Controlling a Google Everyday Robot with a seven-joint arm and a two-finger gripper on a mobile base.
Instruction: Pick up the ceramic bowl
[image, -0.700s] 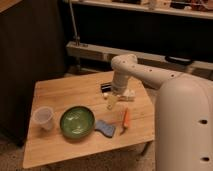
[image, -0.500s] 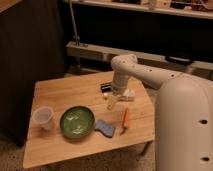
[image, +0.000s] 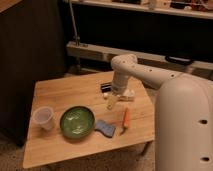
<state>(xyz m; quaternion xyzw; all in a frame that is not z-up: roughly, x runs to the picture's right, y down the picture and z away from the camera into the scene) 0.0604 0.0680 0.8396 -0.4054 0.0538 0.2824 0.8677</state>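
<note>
Bowl (image: 77, 121) sits untouched on the worktop (image: 55, 95). Hand (image: 111, 102) hangs apart from it, open or closed I can't tell; whole pickup left.

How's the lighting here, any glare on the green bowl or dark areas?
Camera view: warm, dim light on the wooden table; a faint sheen inside the ceramic bowl; the background is nearly black; the gripper, above the table right of the bowl in the image, is lit.
</note>
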